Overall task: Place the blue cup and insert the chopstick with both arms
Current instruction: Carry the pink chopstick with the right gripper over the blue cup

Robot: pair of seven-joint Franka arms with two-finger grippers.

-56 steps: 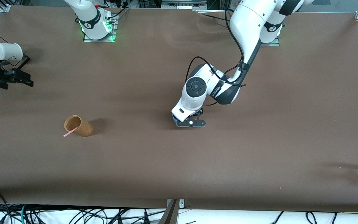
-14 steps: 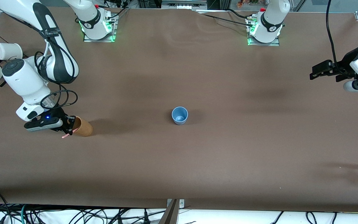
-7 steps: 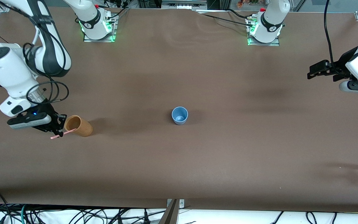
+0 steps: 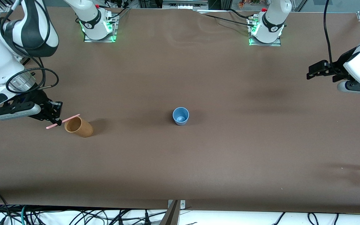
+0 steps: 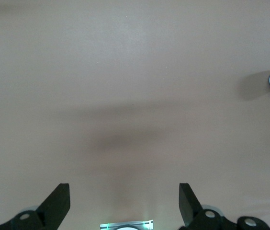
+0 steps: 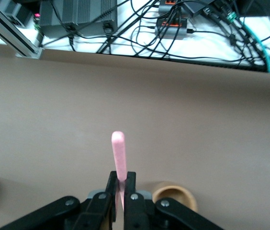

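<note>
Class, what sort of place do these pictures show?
Probably a robotics lab: two bolted-down arms share a brown-covered table, cables trail off its edge, and the right gripper holds a chopstick.

The blue cup (image 4: pixel 180 116) stands upright near the middle of the table (image 4: pixel 198 162). Toward the right arm's end, at its nine o'clock, stands the tan cup (image 4: pixel 78 127). The chopstick (image 4: pixel 62 121) is in the air just above that cup's rim, at its eleven o'clock, tilted.
</note>
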